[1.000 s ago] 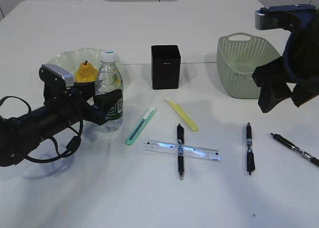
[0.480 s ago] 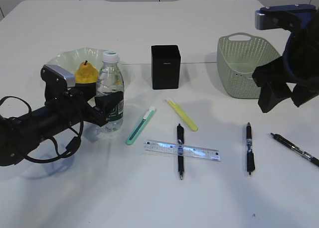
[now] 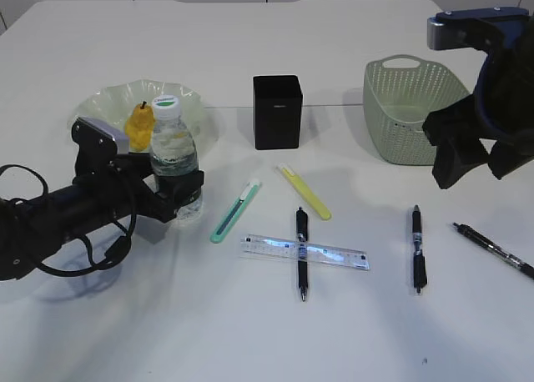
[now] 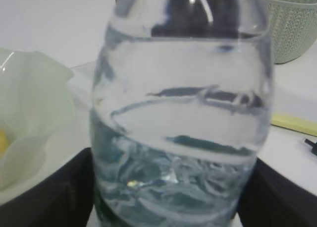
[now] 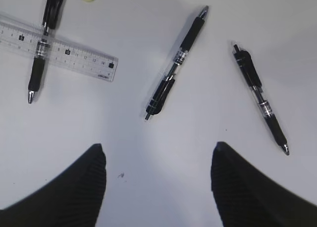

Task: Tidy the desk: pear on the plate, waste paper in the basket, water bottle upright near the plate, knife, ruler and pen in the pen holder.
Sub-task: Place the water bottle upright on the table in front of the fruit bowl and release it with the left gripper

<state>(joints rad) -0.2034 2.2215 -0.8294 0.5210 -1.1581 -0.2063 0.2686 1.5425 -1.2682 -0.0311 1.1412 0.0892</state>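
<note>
Left gripper [image 3: 179, 194] is clamped on the lower body of the bottle [image 3: 173, 157], which stands upright on the table just beside the plate [image 3: 100, 103]; the pear [image 3: 137, 125] sits in the plate. Right gripper [image 3: 474, 161] hangs apart-jawed and holding nothing above the table, near the basket [image 3: 409, 107]. The ruler [image 3: 304, 252] lies across one pen [image 3: 301, 253], two more pens [image 5: 176, 63] lie right of it, and the holder [image 3: 277, 111] stands mid-table.
</note>
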